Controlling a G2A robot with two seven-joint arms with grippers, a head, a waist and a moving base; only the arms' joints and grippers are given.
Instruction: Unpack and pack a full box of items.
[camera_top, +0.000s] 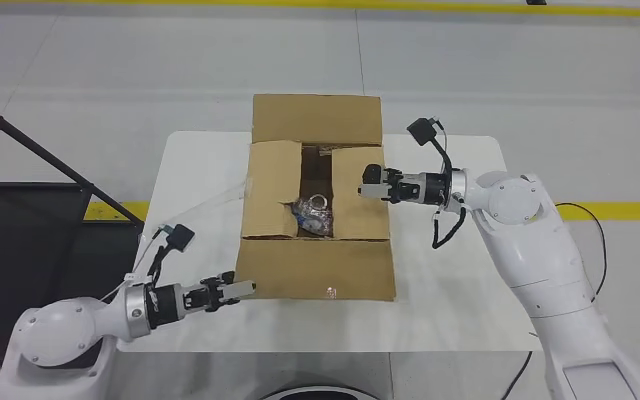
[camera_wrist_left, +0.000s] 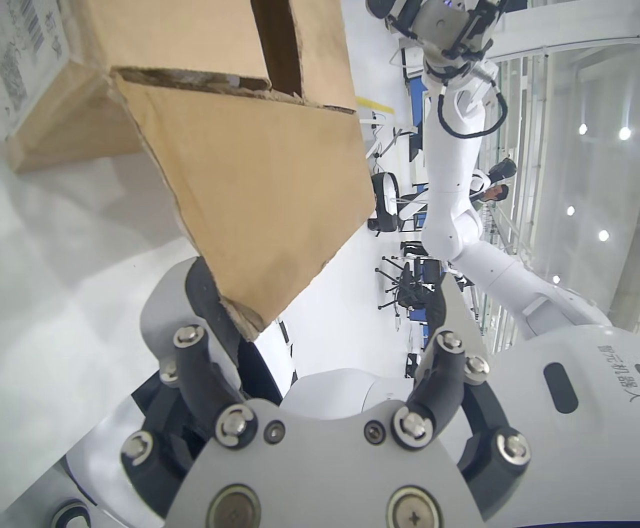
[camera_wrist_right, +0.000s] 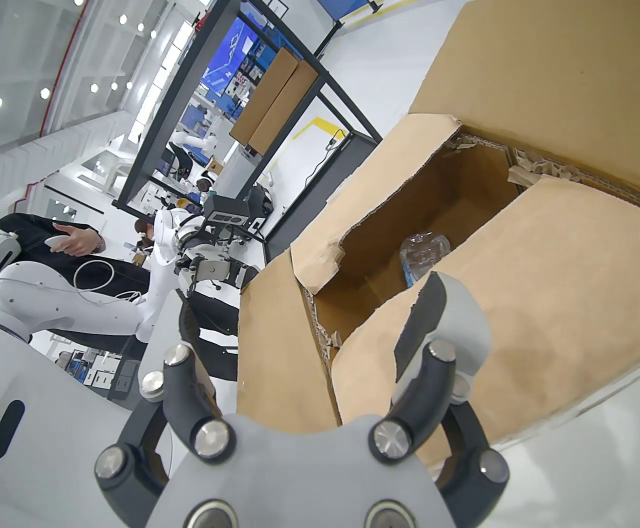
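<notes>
Box (camera_top: 318, 268) half-open, bottle (camera_top: 316, 212) inside

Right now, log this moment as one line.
left pincer: open, at near flap corner | right pincer: open, at side flap | box: flaps partly open | inside: clear bottle

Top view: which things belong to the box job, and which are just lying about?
Job:
box
bottle inside it
left gripper, at the near flap's corner
right gripper, at a side flap
table

Lying about:
black frame beside the table
yellow floor line
</notes>
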